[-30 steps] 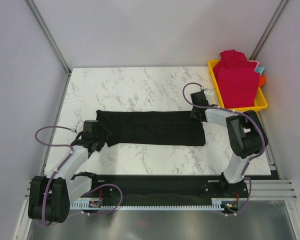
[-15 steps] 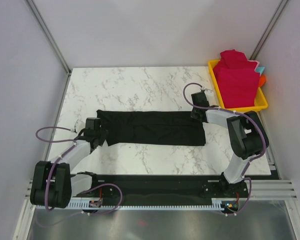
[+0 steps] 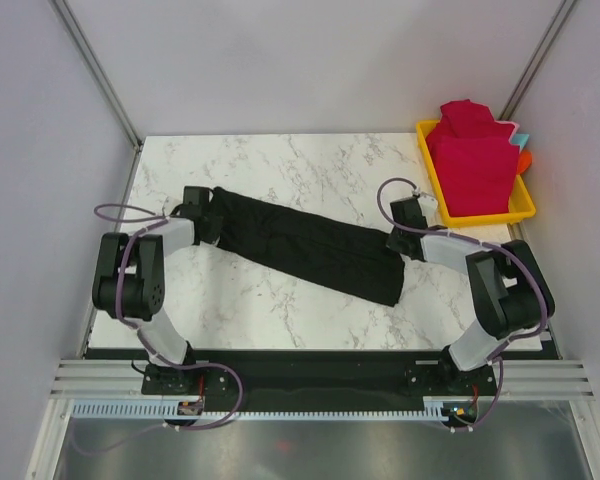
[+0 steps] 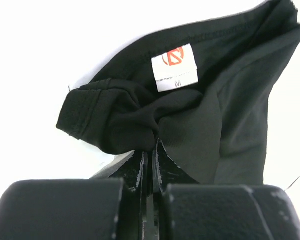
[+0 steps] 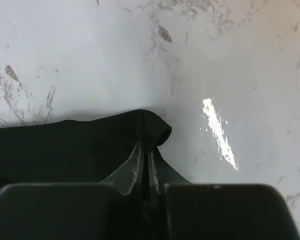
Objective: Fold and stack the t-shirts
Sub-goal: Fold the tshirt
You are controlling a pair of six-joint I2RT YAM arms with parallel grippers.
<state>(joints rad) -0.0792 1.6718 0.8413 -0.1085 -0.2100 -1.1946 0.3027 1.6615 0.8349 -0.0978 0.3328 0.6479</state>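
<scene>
The black t-shirt [image 3: 310, 245] lies on the marble bench [image 3: 280, 165] as a long narrow band, slanting from the far left down toward the near right. Each end is in an arm's grip. The left jaws are closed tight on bunched cloth at the neck end, just below the white size label [image 4: 174, 67]. The right jaws are pinched on a curled corner of the opposite end. The step in hand looks like turning this band on the bench, its left end swung toward the far side. To do it well, both ends should stay low, with light tension so the layers do not slide apart. The left grip holds a wad, not a flat edge, so smooth it before release. The crimson t-shirts [image 3: 475, 160] sit piled in the yellow tray [image 3: 492, 216], well apart.
</scene>
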